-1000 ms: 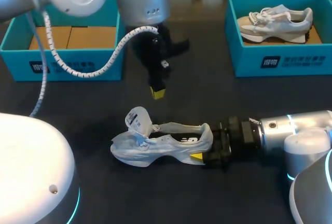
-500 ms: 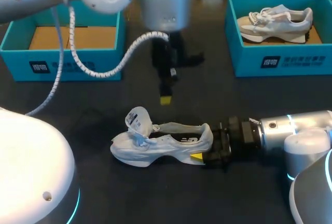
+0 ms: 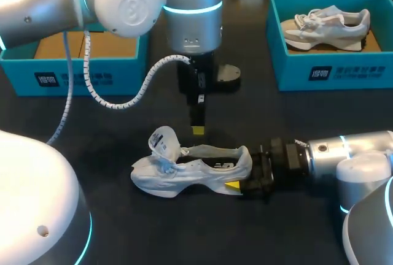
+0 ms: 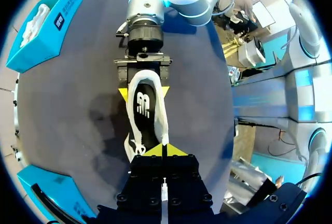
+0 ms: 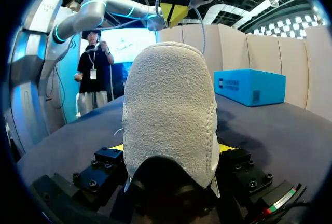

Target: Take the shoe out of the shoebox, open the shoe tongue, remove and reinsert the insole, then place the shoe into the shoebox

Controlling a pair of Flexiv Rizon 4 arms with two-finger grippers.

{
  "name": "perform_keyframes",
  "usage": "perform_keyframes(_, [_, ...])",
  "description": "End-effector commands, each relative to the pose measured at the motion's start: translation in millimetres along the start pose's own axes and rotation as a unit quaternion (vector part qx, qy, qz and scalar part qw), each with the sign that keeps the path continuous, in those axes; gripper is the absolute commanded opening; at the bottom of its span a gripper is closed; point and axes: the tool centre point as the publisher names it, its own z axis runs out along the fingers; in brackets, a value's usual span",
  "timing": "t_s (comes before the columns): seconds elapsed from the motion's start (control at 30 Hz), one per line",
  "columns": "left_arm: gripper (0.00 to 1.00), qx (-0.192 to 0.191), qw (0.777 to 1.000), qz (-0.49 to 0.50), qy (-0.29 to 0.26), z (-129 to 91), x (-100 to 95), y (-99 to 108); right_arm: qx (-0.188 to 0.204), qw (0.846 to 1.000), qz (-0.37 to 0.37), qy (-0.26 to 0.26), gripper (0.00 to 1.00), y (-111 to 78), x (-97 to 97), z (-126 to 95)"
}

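Note:
A white shoe lies on its sole on the dark table, tongue lifted and toe to the left. My right gripper is shut on the heel, a yellow tip on each side, as the left wrist view shows around the shoe and right gripper. In the right wrist view the heel fills the space between the right gripper fingers. My left gripper hangs just above the shoe's opening, shut and holding nothing; its tips are pressed together.
An open blue shoebox with a bare cardboard floor stands at the back left. A second blue box at the back right holds another pale shoe. Dark table lies in front of the shoe.
My left arm has swung to the right and come down, bringing its shut gripper from behind the shoe to just above the opening. The right gripper and shoe have not moved.

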Motion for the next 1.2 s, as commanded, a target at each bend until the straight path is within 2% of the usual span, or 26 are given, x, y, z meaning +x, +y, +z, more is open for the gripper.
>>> perform_keyframes(0.03, [0.0,0.002,1.0,0.001,-0.003,-0.3,2.2,2.6,0.001,1.0,0.0,0.0,0.0,-0.9,0.2,2.3])
perform_keyframes(0.2, [0.0,0.015,0.999,0.047,0.0,31.0,-9.4,-15.4,0.001,1.0,0.0,0.0,0.0,-0.9,0.2,2.3])
perform_keyframes(0.23, [0.0,0.006,0.999,0.049,0.0,38.0,-12.7,-17.6,0.001,1.0,0.0,0.0,0.0,-0.9,0.2,2.3])
perform_keyframes(0.73, [0.0,0.006,0.999,0.049,0.0,38.0,-12.7,-17.6,0.001,1.0,0.0,0.0,0.0,-0.9,0.2,2.3])
perform_keyframes(0.9, [0.0,0.002,0.998,0.053,0.028,57.8,-17.8,-19.1,0.001,1.0,0.0,0.0,0.0,-0.9,0.2,2.3])
perform_keyframes(1.2, [0.0,0.002,0.998,0.053,0.017,56.5,-16.9,-17.1,0.001,1.0,0.0,0.0,0.0,-0.9,0.2,2.3])
